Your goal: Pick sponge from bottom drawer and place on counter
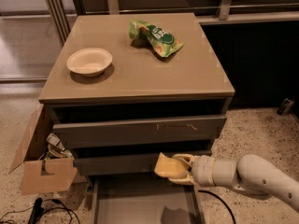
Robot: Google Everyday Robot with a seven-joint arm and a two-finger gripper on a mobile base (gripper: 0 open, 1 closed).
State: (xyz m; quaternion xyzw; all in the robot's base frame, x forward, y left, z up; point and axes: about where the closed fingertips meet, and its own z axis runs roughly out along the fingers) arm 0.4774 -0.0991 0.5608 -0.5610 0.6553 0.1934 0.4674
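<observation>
With fingers (185,158) of the gripper (175,170) clamped around the sponge (164,166), held it just above the open bottom drawer (140,200).

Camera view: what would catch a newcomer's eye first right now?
The gripper, reaching in from the lower right, holds the pale yellow sponge above the open bottom drawer. On the counter sit a white bowl at left and a green snack bag toward the back.

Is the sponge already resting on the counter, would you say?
No, the claw holds the sponge above the open bottom drawer, below the counter.
</observation>
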